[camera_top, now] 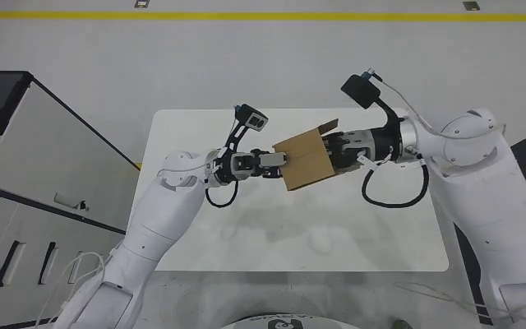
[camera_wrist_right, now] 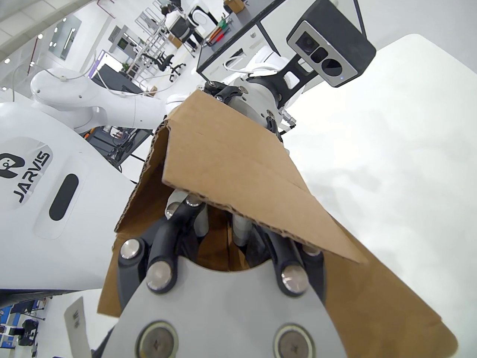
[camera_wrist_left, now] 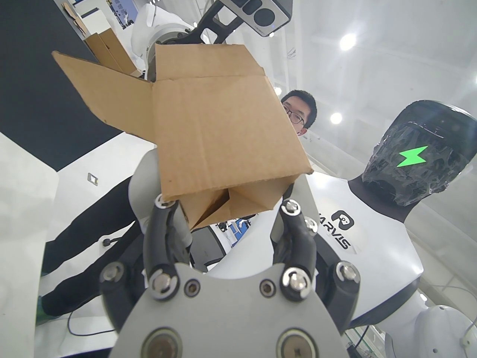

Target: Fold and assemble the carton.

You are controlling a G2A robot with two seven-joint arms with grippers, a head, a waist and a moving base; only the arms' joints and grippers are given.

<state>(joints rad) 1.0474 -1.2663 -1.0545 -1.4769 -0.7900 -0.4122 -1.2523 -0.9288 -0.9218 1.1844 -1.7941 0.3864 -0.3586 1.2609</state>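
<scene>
Our left jaws are closed on the cardboard, fingertips [camera_wrist_left: 164,206] set at either side of the folded end of the carton [camera_top: 306,158], one of them right at its corner. The brown carton hangs tilted between both arms, over the middle of the white desk [camera_top: 246,238], with a loose flap [camera_top: 329,126] sticking out at its right end. Our right jaws sit inside the carton's open right end, covered by cardboard, so we cannot tell whether they are open or closed. We count one carton, one desk and two sets of jaws.
</scene>
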